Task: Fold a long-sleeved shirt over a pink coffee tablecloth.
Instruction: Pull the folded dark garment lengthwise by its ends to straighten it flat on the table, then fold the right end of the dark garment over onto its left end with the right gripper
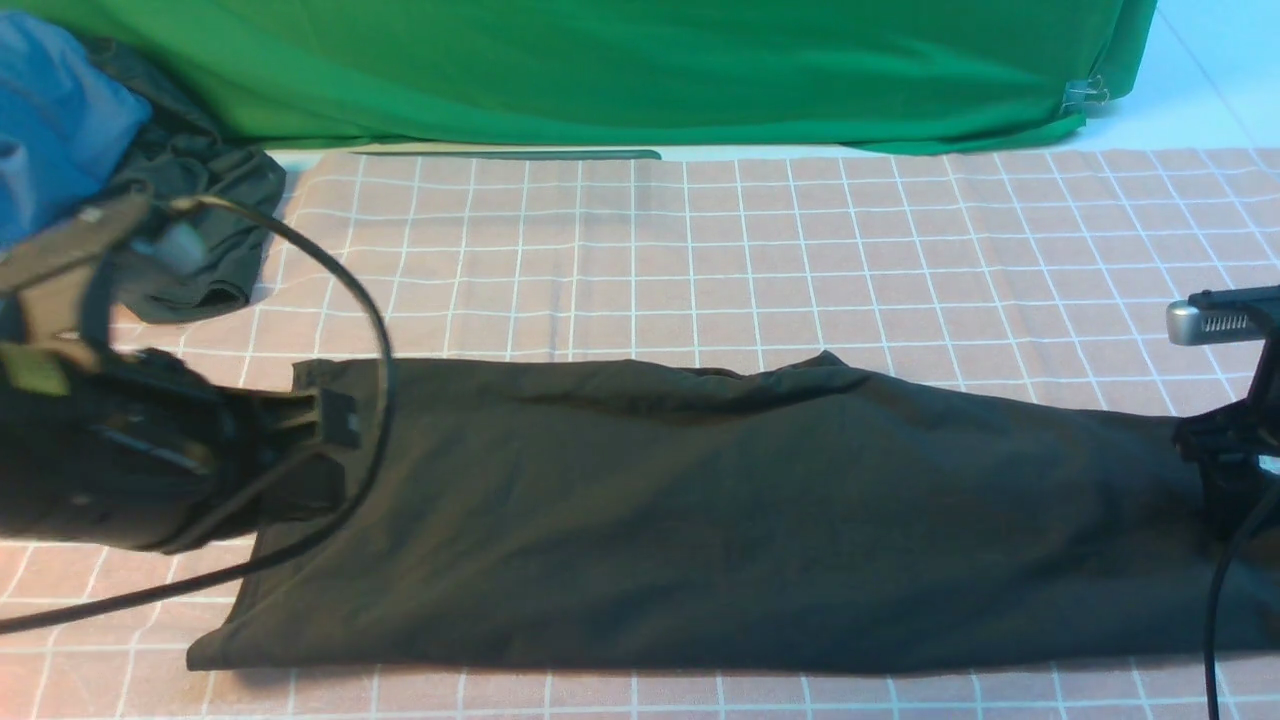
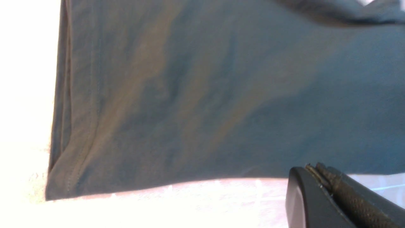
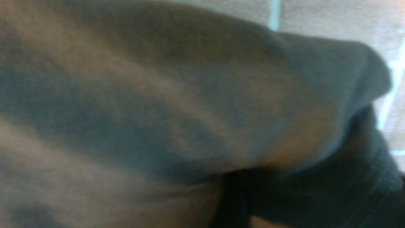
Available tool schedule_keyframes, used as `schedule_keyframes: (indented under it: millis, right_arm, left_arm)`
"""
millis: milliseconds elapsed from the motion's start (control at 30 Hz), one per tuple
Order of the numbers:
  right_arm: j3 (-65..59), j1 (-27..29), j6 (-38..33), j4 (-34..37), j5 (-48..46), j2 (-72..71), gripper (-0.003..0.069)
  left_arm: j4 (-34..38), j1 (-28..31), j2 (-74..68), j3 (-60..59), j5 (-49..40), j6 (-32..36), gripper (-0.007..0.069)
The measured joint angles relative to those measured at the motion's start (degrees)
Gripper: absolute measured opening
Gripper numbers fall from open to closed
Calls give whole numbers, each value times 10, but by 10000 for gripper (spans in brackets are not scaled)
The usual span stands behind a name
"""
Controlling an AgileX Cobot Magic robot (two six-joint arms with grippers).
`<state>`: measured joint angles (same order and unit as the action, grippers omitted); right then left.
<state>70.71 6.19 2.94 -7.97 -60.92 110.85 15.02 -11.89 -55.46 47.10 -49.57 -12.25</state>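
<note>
Black long-sleeved shirt (image 1: pixel 700 520) on pink coffee tablecloth (image 1: pixel 800 250); L hand (image 2: pixel 312 167) closed.

Looks like a robotics lab bench, not a home. Draped across the back as a screen: a plain bright green cloth (image 1: pixel 640 70), held at one corner by a metal clip (image 1: pixel 1085 95). Spread flat over a pale worktop (image 1: pixel 1190 80): the pink coffee tablecloth (image 1: pixel 800 250) with its thin white grid. Reaching in from the left, a black robot arm (image 1: pixel 120 470) trailing a bare looped cable (image 1: pixel 385 380); from the right, a second arm (image 1: pixel 1235 440) with a cable of its own. Heaped at the far left corner, a blue garment (image 1: pixel 50 110) and a dark grey garment (image 1: pixel 200 220). Laid out in the middle like a test piece, the long-sleeved shirt (image 1: pixel 700 520).
</note>
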Motion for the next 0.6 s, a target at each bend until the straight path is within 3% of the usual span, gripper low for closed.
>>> schedule_keyframes:
  millis: [367, 600]
  right_arm:
    - [2, 0, -36, 14, -11, 8, 99]
    - [-2, 1, -47, 7, -9, -26, 97]
  left_arm:
    - [9, 0, 104, 0, -21, -5, 13]
    - [8, 0, 124, 0, -47, -5, 13]
